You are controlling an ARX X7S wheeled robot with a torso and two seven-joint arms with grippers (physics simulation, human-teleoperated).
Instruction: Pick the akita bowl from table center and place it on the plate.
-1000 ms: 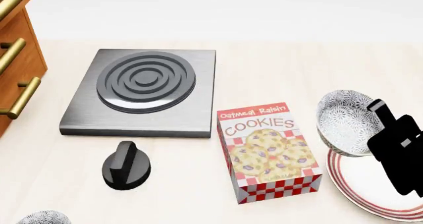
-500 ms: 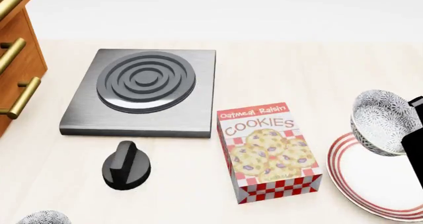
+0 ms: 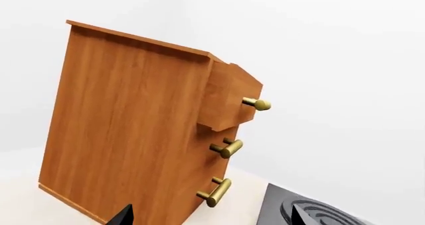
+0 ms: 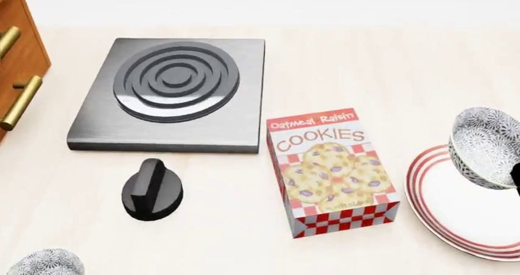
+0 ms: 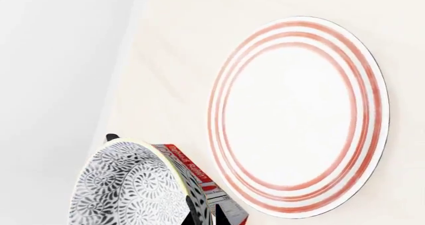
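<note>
- Two patterned bowls are in the head view: the akita bowl [image 4: 485, 146] at the right edge of the frame, tilted and raised over the plate's [image 4: 455, 217] upper rim, and a second bowl [image 4: 45, 264] at the lower left corner, on the table.
- My right claw [image 5: 199, 211] is clenched on the akita bowl's rim; the right wrist view shows the bowl at the lower left of its frame, a dark finger [image 5: 197, 212] against its wall. Only a black sliver shows at the head view's right edge.
- My left claw: only two dark tips at the bottom of the left wrist view, before the wooden drawer unit [image 3: 133, 120]; I cannot tell its state.
- Step in hand, as I judge it: carry over the plate's middle.
- Advice: level the bowl, centre it inside the red rings, lower until it rests, then release. Stay clear of the cookie box [image 4: 332, 171].
</note>
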